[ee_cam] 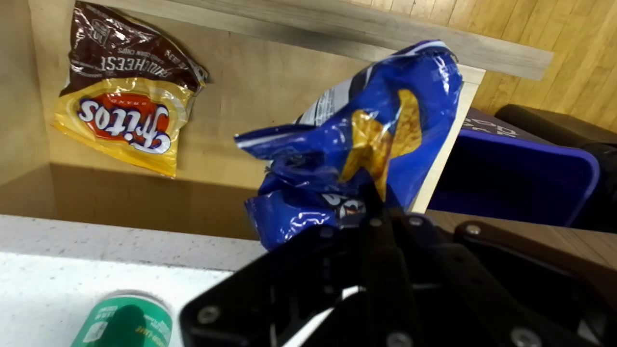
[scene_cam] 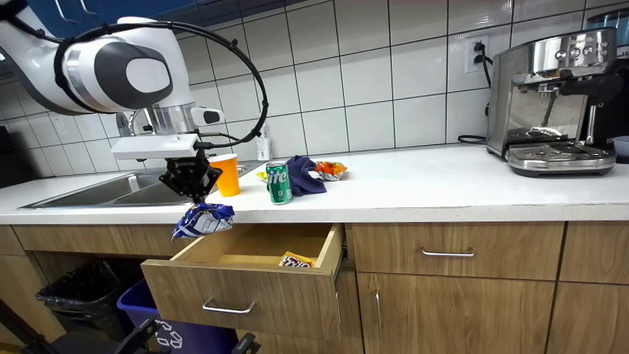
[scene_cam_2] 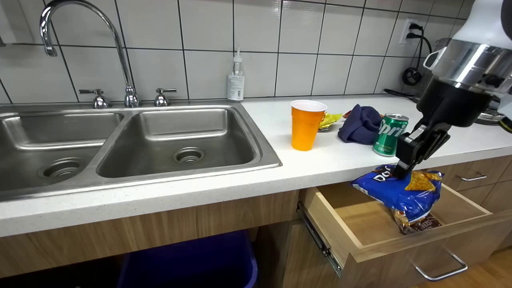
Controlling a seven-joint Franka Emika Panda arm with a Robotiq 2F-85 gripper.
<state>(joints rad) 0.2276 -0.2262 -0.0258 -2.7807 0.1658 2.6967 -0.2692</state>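
Note:
A crumpled blue Doritos bag [scene_cam: 209,220] hangs pinched in my gripper [scene_cam: 198,199], over the left part of a pulled-out wooden drawer [scene_cam: 236,295]. Seen in an exterior view, the bag [scene_cam_2: 394,190] droops below the black gripper [scene_cam_2: 401,172], and its lower end overlaps the drawer [scene_cam_2: 335,216]. In the wrist view the gripper [ee_cam: 378,195] has its fingers nearly together on the bag [ee_cam: 429,115]; the folds hide part of the grip. On the drawer floor lies a brown and yellow Fritos bag [ee_cam: 125,96], apart from the held bag.
On the counter stand an orange cup [scene_cam_2: 306,128] and a green Sprite can [scene_cam: 279,183], beside a dark blue cloth [scene_cam: 302,174] and an orange wrapper [scene_cam: 331,169]. A steel sink [scene_cam_2: 128,132] is set into it. Below are a purple bin [scene_cam_2: 192,260] and a black-lined bin [scene_cam: 88,295].

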